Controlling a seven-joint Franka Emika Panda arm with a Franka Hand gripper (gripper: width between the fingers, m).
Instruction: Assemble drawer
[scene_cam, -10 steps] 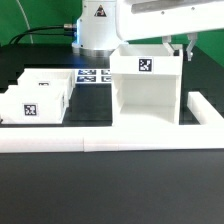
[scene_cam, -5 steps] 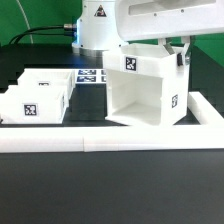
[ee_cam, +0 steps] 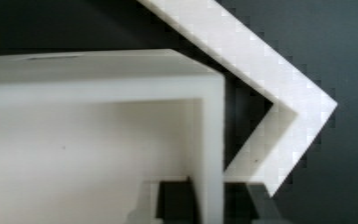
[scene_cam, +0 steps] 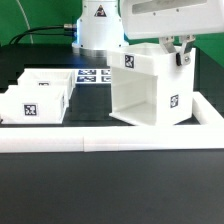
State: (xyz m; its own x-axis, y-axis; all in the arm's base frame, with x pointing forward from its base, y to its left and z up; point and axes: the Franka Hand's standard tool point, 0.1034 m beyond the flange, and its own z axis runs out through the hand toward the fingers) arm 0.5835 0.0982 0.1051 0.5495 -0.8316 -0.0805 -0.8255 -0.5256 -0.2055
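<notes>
The white open-fronted drawer box (scene_cam: 150, 90) stands at the exterior view's right, turned at an angle, with marker tags on its front's upper band and side. My gripper (scene_cam: 180, 52) comes down on its far right top edge and is shut on the box's side wall. In the wrist view the thin white wall (ee_cam: 208, 150) runs between my dark fingers (ee_cam: 172, 205), with the gripper (ee_cam: 211, 205) closed on it. Two white drawer parts (scene_cam: 45, 90) lie at the exterior view's left, apart from the box.
A white L-shaped rail (scene_cam: 100, 140) runs along the front and up the right side of the black table; its corner shows in the wrist view (ee_cam: 274, 95). The marker board (scene_cam: 95, 75) lies at the back, before the robot base (scene_cam: 97, 25).
The drawer box has turned in my grip, from facing the front squarely to standing at an angle with its side tag showing. The left parts have not moved.
</notes>
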